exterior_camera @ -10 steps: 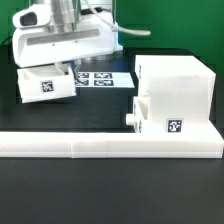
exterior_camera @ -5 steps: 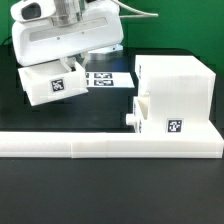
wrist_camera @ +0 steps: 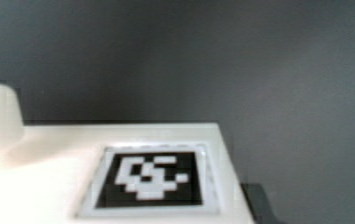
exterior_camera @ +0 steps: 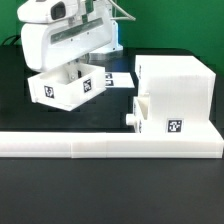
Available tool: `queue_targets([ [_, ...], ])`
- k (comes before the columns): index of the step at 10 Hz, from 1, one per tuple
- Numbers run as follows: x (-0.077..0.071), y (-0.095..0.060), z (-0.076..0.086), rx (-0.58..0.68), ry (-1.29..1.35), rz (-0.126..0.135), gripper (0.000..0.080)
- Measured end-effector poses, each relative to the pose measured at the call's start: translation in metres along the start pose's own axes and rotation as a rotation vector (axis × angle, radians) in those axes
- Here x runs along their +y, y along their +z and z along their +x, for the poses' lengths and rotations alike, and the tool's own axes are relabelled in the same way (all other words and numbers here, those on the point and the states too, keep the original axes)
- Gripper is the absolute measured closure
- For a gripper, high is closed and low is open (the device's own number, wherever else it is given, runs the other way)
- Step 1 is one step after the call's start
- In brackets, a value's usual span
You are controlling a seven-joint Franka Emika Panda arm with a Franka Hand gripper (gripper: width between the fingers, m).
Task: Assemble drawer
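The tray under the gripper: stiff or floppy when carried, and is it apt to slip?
The tray looks like rigid white plastic with thin walls, so probably stiff and light. It hangs tilted below the gripper, whose fingertips are hidden, so it may swing or slip. Its smooth faces suggest little friction.

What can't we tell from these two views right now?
- End effector fingers: exterior view, mostly hidden behind the tray's walls; grip on the small white plastic tray unconfirmed.
- Marker board: partly covered by that tray.
- Wrist view: blurred; only a white surface with a black-and-white tag, cut off by the frame edge.
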State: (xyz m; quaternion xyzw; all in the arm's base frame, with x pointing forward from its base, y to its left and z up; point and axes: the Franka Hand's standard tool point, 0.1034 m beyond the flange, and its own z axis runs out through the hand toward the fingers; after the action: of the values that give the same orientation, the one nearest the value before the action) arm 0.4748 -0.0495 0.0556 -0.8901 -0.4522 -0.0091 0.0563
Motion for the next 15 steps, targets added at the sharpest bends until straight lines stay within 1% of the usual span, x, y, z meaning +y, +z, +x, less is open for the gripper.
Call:
queue_targets([
  [1, 0.0, -0.001, 0.003, -0.021, -0.127, -0.012, 0.0754],
  [3, 0.001, 0.0, 0.0, -0.024, -0.27, -0.008, 0.0754],
  [5, 0.003, 0.004, -0.006, -0.042, -0.546, -0.005, 0.0754],
  [7, 0.006, 0.005, -0.002, -0.067, -0.727, -0.011, 0.0754],
  [10, 0.006, 0.006, -0.004, -0.067, -0.733, -0.007, 0.0754],
  [11, 0.008, 0.005, 0.0, -0.067, -0.701, -0.003, 0.0754],
  [12, 0.015, 0.003, 0.011, -0.063, -0.66, -0.007, 0.0754],
  [13, 0.022, 0.001, 0.027, -0.054, -0.618, -0.019, 0.0754],
  [14, 0.024, 0.001, 0.044, -0.042, -0.565, -0.031, 0.0754],
  [15, 0.023, 0.004, 0.056, -0.034, -0.549, -0.034, 0.0754],
])
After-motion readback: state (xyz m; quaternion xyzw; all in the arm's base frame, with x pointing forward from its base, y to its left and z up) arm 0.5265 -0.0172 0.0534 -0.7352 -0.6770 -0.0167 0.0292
